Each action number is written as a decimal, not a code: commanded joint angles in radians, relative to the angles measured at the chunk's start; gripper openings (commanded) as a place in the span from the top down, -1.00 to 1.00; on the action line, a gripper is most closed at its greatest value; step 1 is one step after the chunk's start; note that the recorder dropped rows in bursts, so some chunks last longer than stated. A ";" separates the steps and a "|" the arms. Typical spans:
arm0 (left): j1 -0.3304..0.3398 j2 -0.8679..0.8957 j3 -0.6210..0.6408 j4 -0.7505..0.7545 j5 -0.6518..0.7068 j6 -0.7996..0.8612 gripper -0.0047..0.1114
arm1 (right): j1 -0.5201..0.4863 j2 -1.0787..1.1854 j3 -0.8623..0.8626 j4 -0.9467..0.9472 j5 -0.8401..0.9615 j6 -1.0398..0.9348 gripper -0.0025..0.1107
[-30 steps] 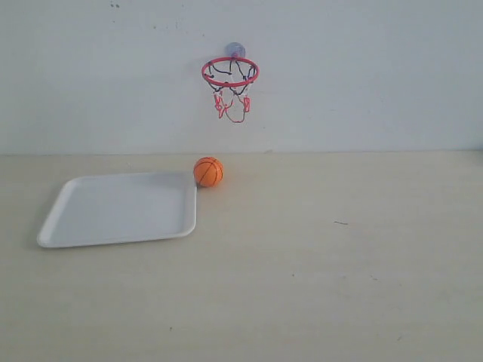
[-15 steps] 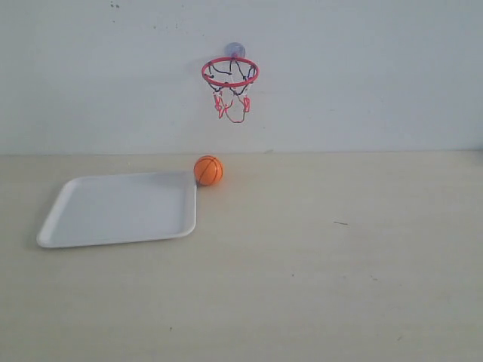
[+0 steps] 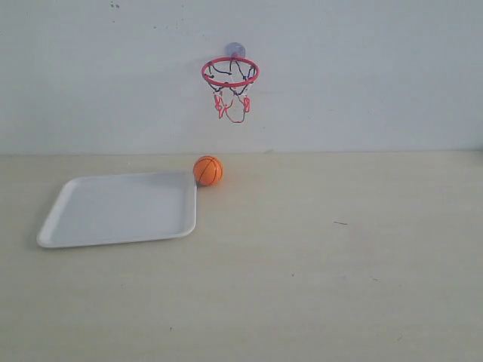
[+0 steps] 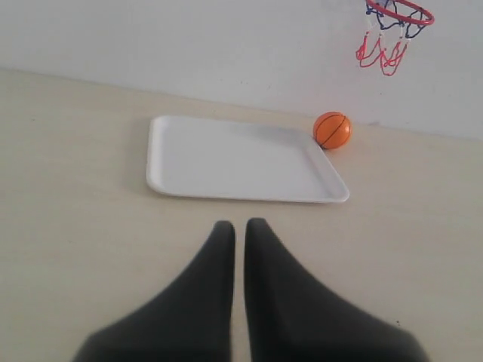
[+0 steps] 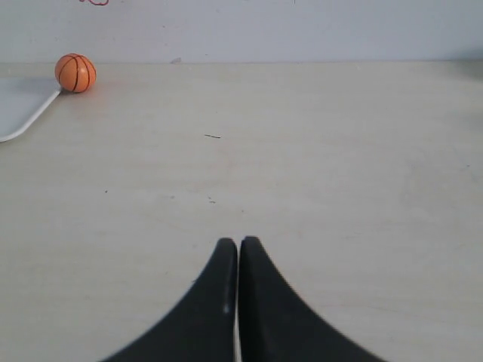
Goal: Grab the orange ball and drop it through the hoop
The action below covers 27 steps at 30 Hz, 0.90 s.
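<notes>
The orange ball [image 3: 208,171] rests on the table against the far right corner of a white tray, below the hoop [image 3: 230,72], which hangs on the wall by its suction cup. The ball [image 4: 332,130] and the hoop [image 4: 398,12] also show in the left wrist view, and the ball [image 5: 75,72] in the right wrist view. My left gripper [image 4: 239,225] is shut and empty, well short of the tray. My right gripper [image 5: 238,242] is shut and empty, far from the ball. Neither gripper appears in the exterior view.
A flat white tray [image 3: 83,226] lies on the left part of the beige table, with nothing on it. The white wall stands right behind the ball. A small dark mark [image 3: 341,222] sits on the table to the right.
</notes>
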 commanded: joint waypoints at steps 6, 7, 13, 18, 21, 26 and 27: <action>0.002 -0.002 0.004 0.008 0.003 0.052 0.85 | 0.000 -0.002 -0.001 0.000 -0.009 -0.003 0.96; 0.002 -0.002 0.004 0.008 0.003 0.052 0.85 | 0.000 -0.002 -0.001 0.000 -0.009 -0.003 0.96; 0.002 -0.002 0.004 0.008 0.003 0.052 0.85 | 0.000 -0.002 -0.001 0.000 -0.009 -0.003 0.96; 0.002 -0.002 0.004 0.008 0.003 0.052 0.85 | 0.000 -0.002 -0.001 0.000 -0.009 -0.003 0.96; 0.002 -0.002 0.004 0.008 0.003 0.052 0.85 | 0.000 -0.002 -0.001 0.000 -0.009 -0.003 0.96; 0.002 -0.002 0.004 0.008 0.003 0.052 0.85 | 0.000 -0.002 -0.001 0.000 -0.009 -0.003 0.96; 0.002 -0.002 0.004 0.008 0.003 0.052 0.85 | 0.000 -0.002 -0.001 0.000 -0.009 -0.003 0.96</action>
